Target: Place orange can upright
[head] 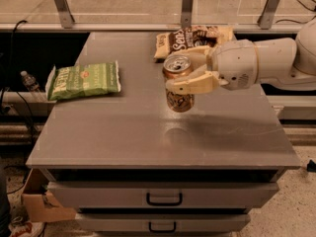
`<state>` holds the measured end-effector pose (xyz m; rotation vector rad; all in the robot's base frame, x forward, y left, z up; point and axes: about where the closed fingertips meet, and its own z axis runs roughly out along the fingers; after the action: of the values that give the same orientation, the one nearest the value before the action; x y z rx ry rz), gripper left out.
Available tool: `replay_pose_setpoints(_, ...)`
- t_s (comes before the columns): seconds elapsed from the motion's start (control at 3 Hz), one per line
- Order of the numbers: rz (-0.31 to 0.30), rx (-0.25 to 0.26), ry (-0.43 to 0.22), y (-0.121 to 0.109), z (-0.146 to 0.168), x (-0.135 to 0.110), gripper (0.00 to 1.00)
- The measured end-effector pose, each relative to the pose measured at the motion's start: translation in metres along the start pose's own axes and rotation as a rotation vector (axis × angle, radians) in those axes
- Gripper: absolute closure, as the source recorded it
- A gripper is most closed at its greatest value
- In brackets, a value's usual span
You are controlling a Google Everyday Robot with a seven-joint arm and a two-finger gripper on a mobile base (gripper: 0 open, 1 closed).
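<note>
The orange can [178, 99] is upright, with its silver top and pull tab facing up. It hangs a little above the grey table top [123, 132], over the table's middle. My gripper [190, 73] reaches in from the right and is shut on the can's upper part. One cream finger [193, 86] crosses the can's front; the other is behind it. The can's shadow lies on the table just below it.
A green chip bag [84, 80] lies at the table's left side. A brown and white snack bag [192, 39] lies at the back, behind my gripper. Drawers [164, 198] sit under the table top. A plastic bottle [29, 81] lies off the table's left.
</note>
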<state>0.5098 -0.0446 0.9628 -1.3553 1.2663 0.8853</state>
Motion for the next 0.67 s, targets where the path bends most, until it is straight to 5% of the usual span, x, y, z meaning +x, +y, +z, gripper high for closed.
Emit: replay_pose_setpoints(0.67, -0.012, 0.05, -0.075, -0.007, 0.004, 0.032, 1.0)
